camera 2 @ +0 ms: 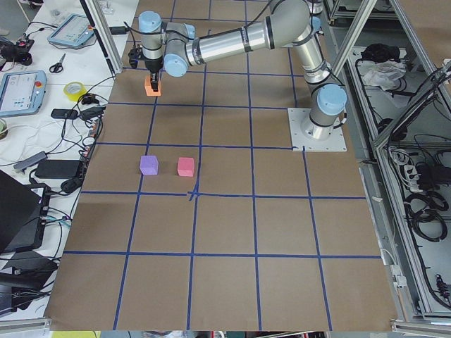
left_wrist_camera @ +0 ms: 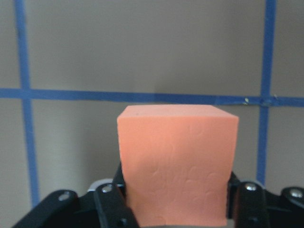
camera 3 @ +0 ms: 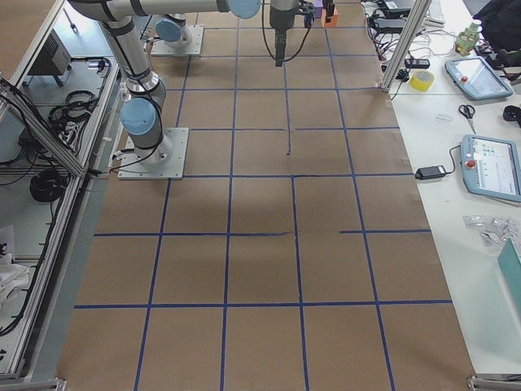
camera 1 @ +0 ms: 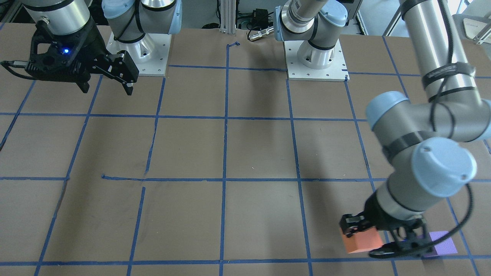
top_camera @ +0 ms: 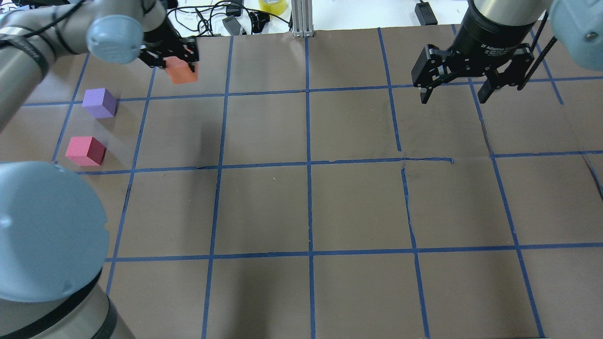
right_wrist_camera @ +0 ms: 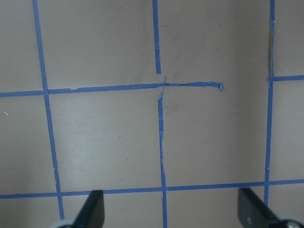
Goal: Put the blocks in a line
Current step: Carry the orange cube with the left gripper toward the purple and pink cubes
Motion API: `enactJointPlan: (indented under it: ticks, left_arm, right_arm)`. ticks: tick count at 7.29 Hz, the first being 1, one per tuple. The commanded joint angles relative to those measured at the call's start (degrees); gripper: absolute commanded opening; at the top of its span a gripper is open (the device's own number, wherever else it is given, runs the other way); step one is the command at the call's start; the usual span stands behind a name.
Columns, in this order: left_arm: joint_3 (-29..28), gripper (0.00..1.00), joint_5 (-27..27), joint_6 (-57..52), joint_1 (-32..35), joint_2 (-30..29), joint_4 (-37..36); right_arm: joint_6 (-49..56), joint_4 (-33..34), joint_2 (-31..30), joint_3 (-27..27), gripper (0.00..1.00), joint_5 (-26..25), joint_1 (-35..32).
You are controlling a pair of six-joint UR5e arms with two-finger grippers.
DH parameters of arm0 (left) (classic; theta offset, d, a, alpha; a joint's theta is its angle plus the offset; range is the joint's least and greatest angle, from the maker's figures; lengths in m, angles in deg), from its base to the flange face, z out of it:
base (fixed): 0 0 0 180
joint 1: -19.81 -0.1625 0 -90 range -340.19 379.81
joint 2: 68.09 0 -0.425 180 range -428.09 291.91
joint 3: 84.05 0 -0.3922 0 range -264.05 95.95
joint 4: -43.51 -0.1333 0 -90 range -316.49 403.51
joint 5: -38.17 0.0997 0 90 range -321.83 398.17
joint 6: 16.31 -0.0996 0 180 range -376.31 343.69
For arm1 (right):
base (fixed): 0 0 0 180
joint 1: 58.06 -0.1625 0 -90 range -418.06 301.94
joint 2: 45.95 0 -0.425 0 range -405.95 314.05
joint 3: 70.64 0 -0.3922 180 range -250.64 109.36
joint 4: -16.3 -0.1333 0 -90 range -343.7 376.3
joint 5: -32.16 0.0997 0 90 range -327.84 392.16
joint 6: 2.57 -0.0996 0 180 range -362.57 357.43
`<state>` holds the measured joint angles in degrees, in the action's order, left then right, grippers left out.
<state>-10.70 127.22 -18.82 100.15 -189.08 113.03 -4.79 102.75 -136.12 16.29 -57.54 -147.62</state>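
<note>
My left gripper [top_camera: 175, 60] is shut on the orange block [top_camera: 182, 71], which fills the left wrist view [left_wrist_camera: 176, 166] and hangs over the brown table near its far left part. It also shows in the front-facing view [camera 1: 362, 240]. The purple block [top_camera: 100, 102] and the pinkish-red block [top_camera: 85, 150] sit on the table, left of the orange one, one square apart. The purple block [camera 1: 443, 242] shows beside the left gripper [camera 1: 374, 239]; the pinkish-red one is hidden there. My right gripper [top_camera: 456, 96] is open and empty above the right side of the table.
The table [top_camera: 311, 207] is covered in brown paper with a blue tape grid. Cables and a yellow tape roll [top_camera: 272, 5] lie beyond its far edge. The two arm bases [camera 1: 315, 57] stand at the robot's side.
</note>
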Motion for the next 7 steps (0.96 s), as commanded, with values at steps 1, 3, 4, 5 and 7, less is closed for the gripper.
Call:
enactJointPlan:
  ticks: [1,3,4,5,7]
  left_arm:
    - [1.61,0.09,-0.1,-10.97,-10.87,1.81,3.25]
    - [4.87,0.04,-1.33,-18.2,-17.49,1.64,2.56]
    - [4.61,0.03,-1.25,-21.02,-17.86,-0.1,1.51]
    - [4.78,0.02,-1.33,-21.13,-17.86,-1.17,0.63]
    - [3.91,0.01,-1.07,-24.64,-17.95,-2.4,0.44]
  right_arm:
    - [0.03,0.38,0.17,0.09,1.0,0.23,0.0]
    - [0.12,0.39,0.17,0.09,1.0,0.49,0.0]
    - [0.03,0.47,0.17,0.09,1.0,0.58,0.0]
    - [0.03,0.74,0.17,0.09,1.0,0.58,0.0]
    - [0.03,1.35,0.17,0.18,1.0,0.58,0.0]
